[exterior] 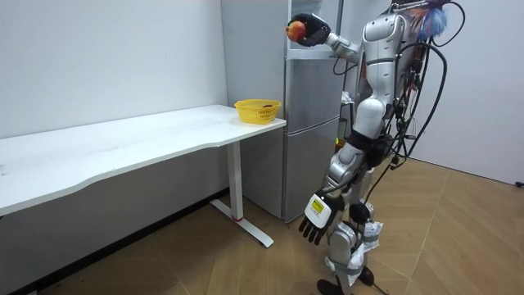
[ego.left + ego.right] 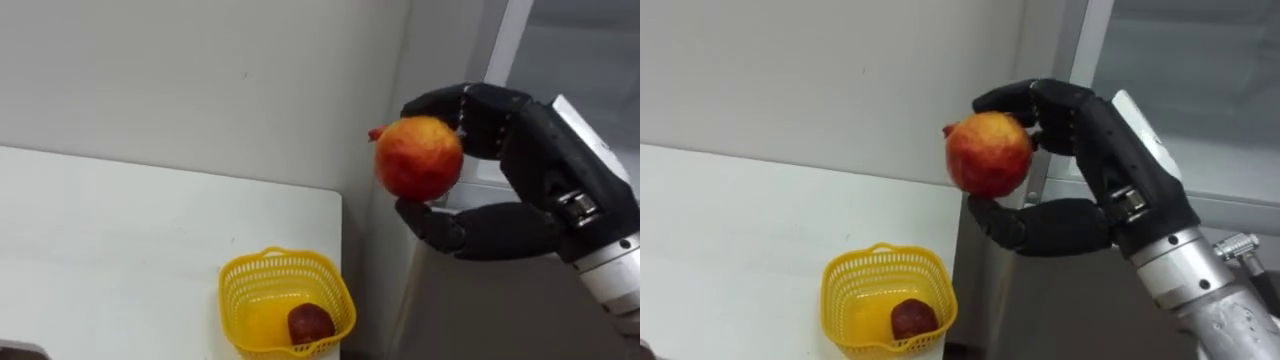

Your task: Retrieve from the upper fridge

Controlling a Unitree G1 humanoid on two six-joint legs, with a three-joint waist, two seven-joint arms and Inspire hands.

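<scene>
"Its right hand (image 2: pixel 535 165) is curled round the fruit (image 2: pixel 419 157), high beside the fridge (image 1: pixel 315 106); the left hand (image 1: pixel 315 215) hangs loose-fingered. Safe?"

"Looks like a fingertip-and-thumb pinch to me. One jolt and it drops, maybe missing the basket (image 2: pixel 252 272)."

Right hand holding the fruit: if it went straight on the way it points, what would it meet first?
Probably the white wall behind the table. The right hand, curled round the red-yellow fruit, points toward the robot's left, above the yellow basket; depth is unclear.
</scene>
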